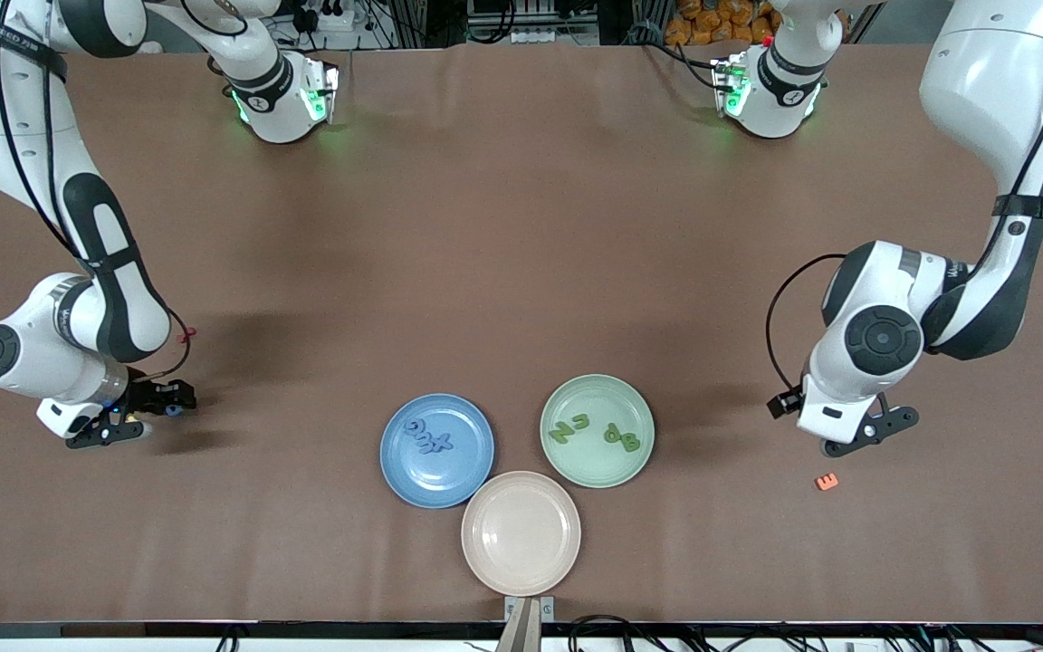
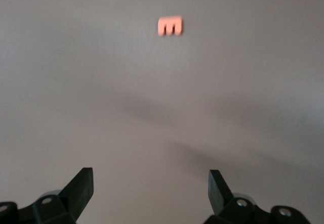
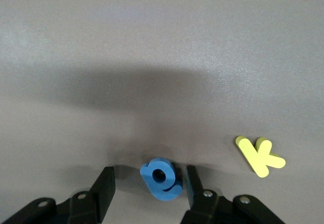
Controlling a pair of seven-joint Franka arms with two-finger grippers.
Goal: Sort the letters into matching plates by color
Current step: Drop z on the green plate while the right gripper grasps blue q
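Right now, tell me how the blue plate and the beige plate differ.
The blue plate holds a few blue letters; the beige plate holds nothing. The blue plate is medium blue, the beige plate pale pinkish beige. The beige plate lies nearer the front camera than the blue plate, which sits more toward the right arm's end. Both are round, rimmed, look equal in size, and their rims meet or nearly meet.

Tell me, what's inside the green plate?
The green plate holds four green letters, lying flat in two pairs. None is stacked on another, so nothing looks hidden under them. No other color is in it.
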